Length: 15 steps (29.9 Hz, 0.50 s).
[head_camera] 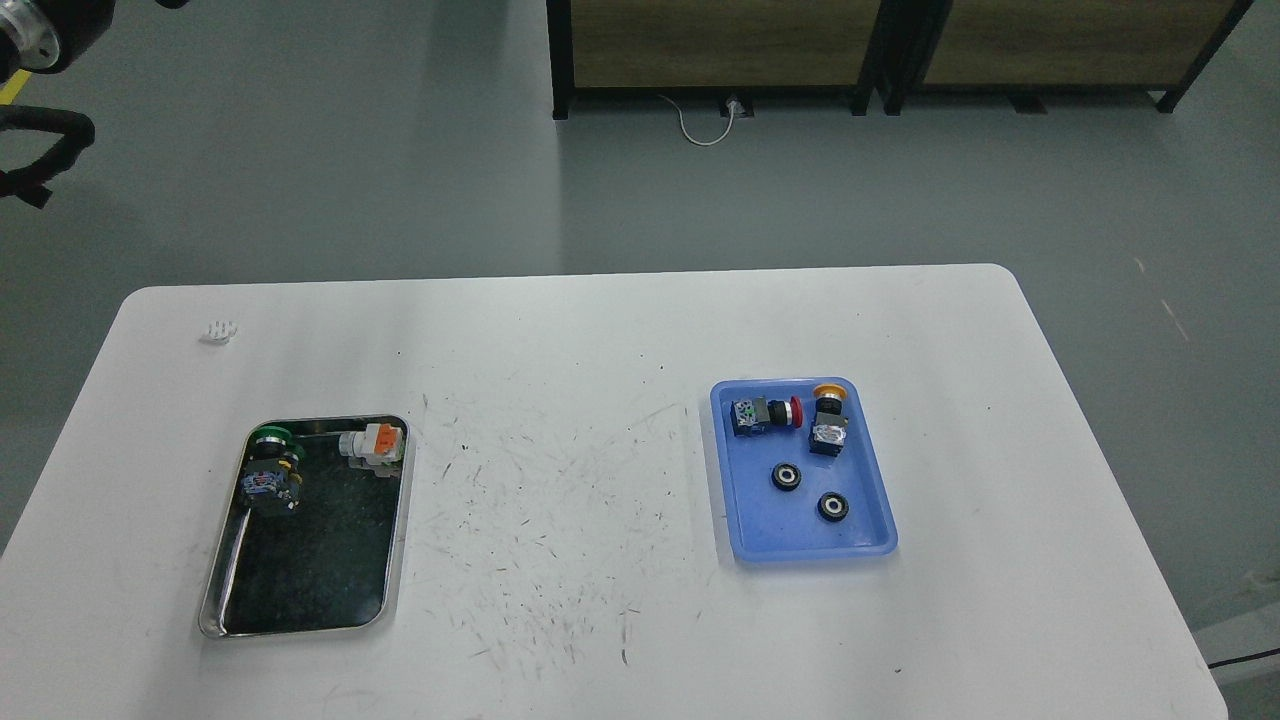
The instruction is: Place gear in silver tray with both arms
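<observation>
Two small black gears point(786, 477) point(832, 506) lie flat in the blue plastic tray point(870, 535) on the right of the white table. On the left stands the silver tray point(300, 560), its dark bottom mostly bare. In its far end lie a green-capped push-button switch point(272, 468) and a white and orange switch block point(376, 443). Of my arms, only a black part with a silver ring point(35, 40) and a black cable point(45, 150) show, in the top left corner. Neither gripper is in view.
The blue tray also holds a red-capped switch point(765, 413) and a yellow-capped switch point(828, 422) at its far end. A small white piece point(218, 331) lies near the table's far left corner. Dark-framed wooden cabinets point(720, 50) stand on the grey floor beyond the table.
</observation>
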{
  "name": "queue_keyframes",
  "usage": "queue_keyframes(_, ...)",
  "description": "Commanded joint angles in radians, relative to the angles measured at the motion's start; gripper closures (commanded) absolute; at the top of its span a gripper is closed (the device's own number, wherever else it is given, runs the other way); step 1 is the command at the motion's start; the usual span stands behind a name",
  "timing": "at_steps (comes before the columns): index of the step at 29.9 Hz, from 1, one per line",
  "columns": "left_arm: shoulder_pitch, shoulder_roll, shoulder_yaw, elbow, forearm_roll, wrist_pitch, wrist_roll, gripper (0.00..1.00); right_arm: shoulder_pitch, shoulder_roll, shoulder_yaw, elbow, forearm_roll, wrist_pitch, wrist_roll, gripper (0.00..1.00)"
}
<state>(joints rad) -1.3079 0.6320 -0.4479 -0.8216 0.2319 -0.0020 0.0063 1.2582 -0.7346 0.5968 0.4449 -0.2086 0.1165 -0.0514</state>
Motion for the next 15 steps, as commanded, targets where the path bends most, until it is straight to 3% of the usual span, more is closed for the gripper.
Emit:
queue_keyframes(1, -0.001, 0.000, 0.000, 0.001, 0.000, 0.000, 0.006, 0.01, 0.000, 0.003, 0.000, -0.002, 0.000, 0.000, 0.010, 0.00)
queue_keyframes(3, 0.001, 0.000, 0.002, 0.001, 0.000, -0.003, -0.002, 0.01, 0.000, 0.004, 0.000, -0.006, 0.000, 0.000, 0.018, 0.00)
queue_keyframes(4, 0.001, 0.000, 0.000, 0.001, 0.000, -0.003, 0.015, 0.01, -0.002, 0.006, 0.000, -0.009, 0.000, 0.000, 0.036, 0.00)
queue_keyframes(6, -0.004, -0.001, -0.005, 0.002, -0.008, -0.003, 0.021, 0.01, -0.006, 0.011, -0.003, -0.017, 0.000, 0.000, 0.108, 0.00)
queue_keyframes(8, -0.010, -0.001, -0.012, 0.004, -0.025, -0.001, 0.021, 0.01, -0.008, 0.014, -0.015, -0.014, 0.000, 0.000, 0.140, 0.00)
queue_keyframes(13, -0.024, 0.011, -0.037, 0.016, -0.105, -0.007, 0.021, 0.01, 0.015, 0.021, -0.054, -0.006, 0.000, -0.018, 0.130, 0.00)
queue_keyframes(15, -0.024, 0.018, -0.035, 0.015, -0.105, -0.018, 0.020, 0.01, 0.021, 0.021, -0.054, 0.006, -0.002, -0.020, 0.098, 0.00)
